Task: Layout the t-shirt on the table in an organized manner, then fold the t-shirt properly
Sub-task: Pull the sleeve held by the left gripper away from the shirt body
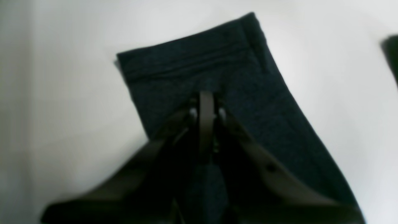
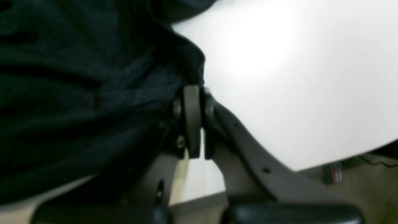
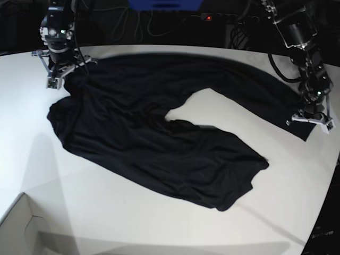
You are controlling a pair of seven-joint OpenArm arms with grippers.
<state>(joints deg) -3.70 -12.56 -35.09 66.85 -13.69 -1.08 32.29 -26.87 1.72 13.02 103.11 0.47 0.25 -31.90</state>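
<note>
The black t-shirt lies spread but crumpled across the white table, with one sleeve stretched out to the right. My left gripper is at that sleeve's end. In the left wrist view its fingers are shut, pinching the sleeve a little short of the hem. My right gripper is at the shirt's far left corner. In the right wrist view it is shut on bunched fabric well above the tabletop.
A white box corner sits at the front left. The table's curved far edge has dark cables behind it. The right table edge runs close to the left gripper.
</note>
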